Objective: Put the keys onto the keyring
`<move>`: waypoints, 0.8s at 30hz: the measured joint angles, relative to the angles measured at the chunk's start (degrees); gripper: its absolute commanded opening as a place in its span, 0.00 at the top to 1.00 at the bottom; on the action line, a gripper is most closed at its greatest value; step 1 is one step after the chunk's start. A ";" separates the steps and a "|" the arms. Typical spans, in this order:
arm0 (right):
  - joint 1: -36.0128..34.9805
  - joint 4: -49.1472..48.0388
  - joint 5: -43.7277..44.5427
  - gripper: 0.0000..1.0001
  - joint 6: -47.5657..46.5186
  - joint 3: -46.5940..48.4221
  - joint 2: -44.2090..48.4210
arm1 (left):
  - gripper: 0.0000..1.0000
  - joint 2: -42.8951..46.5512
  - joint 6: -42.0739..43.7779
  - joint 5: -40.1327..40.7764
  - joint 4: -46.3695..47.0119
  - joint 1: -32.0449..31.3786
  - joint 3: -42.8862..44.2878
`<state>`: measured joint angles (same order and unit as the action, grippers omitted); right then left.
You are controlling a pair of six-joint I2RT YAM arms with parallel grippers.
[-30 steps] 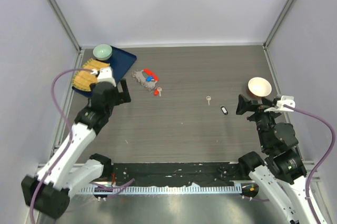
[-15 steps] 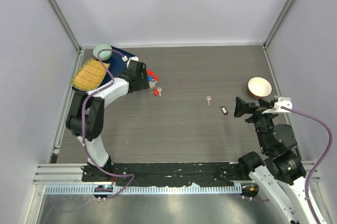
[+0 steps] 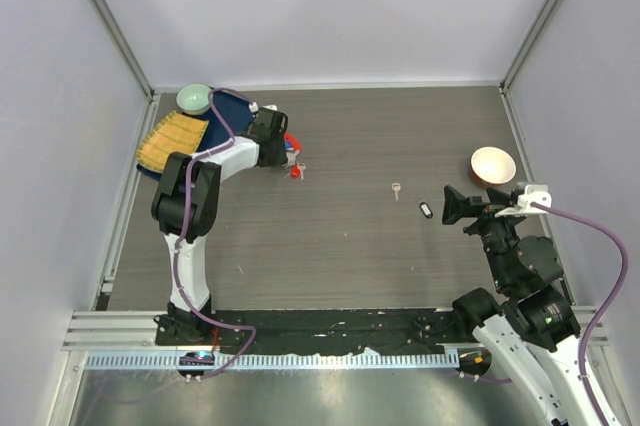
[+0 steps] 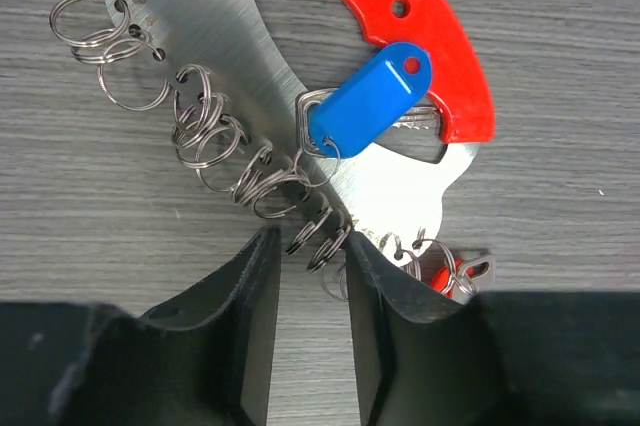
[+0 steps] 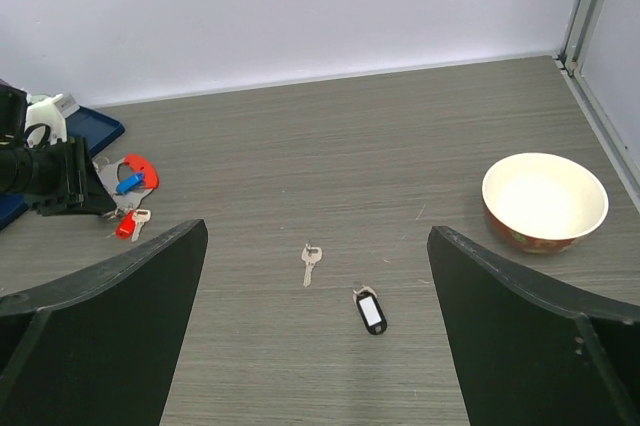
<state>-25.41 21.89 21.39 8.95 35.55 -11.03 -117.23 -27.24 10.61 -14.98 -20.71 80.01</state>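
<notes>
hovering right over the pale grey metal keyring [image 4: 215,41] with its curved red tag [image 4: 445,61] and small blue tag [image 4: 370,106], the left pincer [image 4: 310,271] held its black fingers [image 4: 245,311] only a narrow gap apart, a few of the keyring's small split rings [image 4: 205,126] lying in that gap; nothing looked clamped, though whether the pads touched the rings could not be told. the keyring lay flat on the dark wood-grain table [image 3: 350,266] near the far left, just beside a blue tray [image 3: 238,106]. the small key with the red plastic head [image 3: 298,173] lay just beside the keyring on its near side; in the left wrist view only part of its head showed, by one finger. the plain silver key [image 5: 311,264] lay alone near the table's middle, well apart from the keyring, with a small black oval fob [image 5: 370,310] near it. the right pincer [image 5: 318,236] stood wide open and empty, above the table near a cream bowl [image 5: 545,196].
</notes>
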 measured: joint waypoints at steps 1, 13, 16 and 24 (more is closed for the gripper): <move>0.00 0.00 -0.15 0.00 0.00 0.00 0.00 | 0.63 -0.02 0.52 -0.61 0.11 0.00 -0.02; 0.00 -0.44 -1.44 0.00 -0.02 -0.26 -0.02 | 0.94 -0.39 2.95 -4.17 2.38 -0.02 -0.09; 0.00 -0.46 -1.70 0.00 -0.02 -0.33 -0.02 | 1.00 -0.39 3.69 -4.68 2.80 -0.35 -0.33; 0.00 -0.63 -3.32 0.00 -0.04 -0.50 -0.37 | 1.00 3.10 3.91 -4.61 6.54 -3.74 -6.56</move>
<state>-25.41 21.26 18.06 8.91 35.05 -11.40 -114.13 -23.33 6.00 -8.45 -24.45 73.45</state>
